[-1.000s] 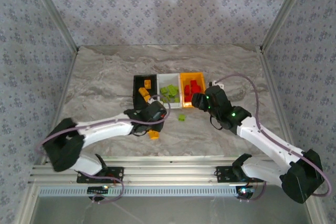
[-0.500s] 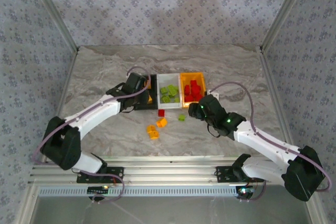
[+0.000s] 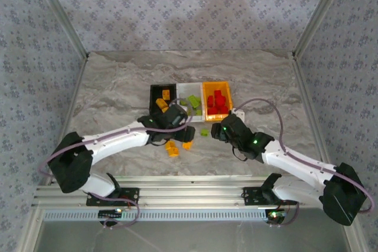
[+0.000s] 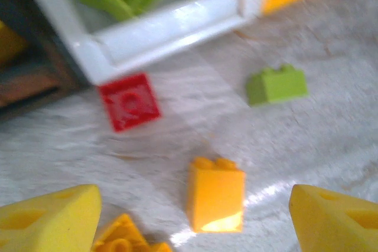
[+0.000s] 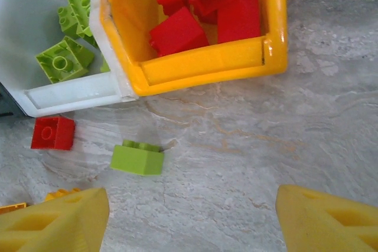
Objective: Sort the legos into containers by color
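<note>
**Mostly sorted — strays remain**

Red legos (image 5: 177, 30) sit in the orange-yellow bin (image 5: 201, 66), green in the white bin (image 5: 71, 100), orange in the black bin (image 3: 152, 95). On the table (image 3: 118, 87), off the bins' near edge, lie a red brick (image 5: 53, 133), a green brick (image 5: 137, 158) and orange bricks (image 3: 172, 150). The left gripper (image 4: 195, 219) and right gripper (image 5: 192, 219) gape wide — empty.

It was a robot test booth, like in a laboratory. A marble-patterned table (image 3: 118, 81) was closed in on three sides by walls (image 3: 177, 10) of flowered paper, and an aluminium rail (image 3: 195, 193) ran along the table's near edge.
</note>
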Tool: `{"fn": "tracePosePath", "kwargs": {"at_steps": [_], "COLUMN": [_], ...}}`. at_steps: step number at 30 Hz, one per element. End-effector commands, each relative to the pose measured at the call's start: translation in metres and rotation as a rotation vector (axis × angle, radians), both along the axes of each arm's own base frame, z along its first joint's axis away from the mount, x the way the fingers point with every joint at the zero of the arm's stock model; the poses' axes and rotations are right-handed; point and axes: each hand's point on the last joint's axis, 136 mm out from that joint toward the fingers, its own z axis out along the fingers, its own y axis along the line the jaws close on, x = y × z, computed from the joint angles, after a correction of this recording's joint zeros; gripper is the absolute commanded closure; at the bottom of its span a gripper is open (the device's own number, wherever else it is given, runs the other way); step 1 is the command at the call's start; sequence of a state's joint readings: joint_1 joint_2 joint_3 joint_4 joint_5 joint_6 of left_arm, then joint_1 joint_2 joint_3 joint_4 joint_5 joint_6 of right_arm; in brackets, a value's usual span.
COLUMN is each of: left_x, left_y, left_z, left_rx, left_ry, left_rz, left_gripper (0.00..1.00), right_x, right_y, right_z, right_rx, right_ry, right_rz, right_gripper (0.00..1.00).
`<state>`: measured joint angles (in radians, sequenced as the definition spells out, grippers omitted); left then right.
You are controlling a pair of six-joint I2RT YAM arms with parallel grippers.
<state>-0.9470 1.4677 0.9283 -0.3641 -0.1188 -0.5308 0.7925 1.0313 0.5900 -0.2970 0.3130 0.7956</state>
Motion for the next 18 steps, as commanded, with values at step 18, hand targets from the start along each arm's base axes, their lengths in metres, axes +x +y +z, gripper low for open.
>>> {"fn": "tracePosePath", "kwargs": {"at_steps": [18], "left_x": [-0.011], "left_y": [-0.026], "left_z": [-0.06], "left_rx": [0.212], "left_ry": [0.013], "left_rz": [-0.075], "left_gripper": [0.56], "right_x": [-0.009], "right_y": [-0.034], "right_z": [0.022], "right_rx": [0.042], "right_ry": [-0.06], "right_rz": [-0.098], "right_gripper": [0.23]}}
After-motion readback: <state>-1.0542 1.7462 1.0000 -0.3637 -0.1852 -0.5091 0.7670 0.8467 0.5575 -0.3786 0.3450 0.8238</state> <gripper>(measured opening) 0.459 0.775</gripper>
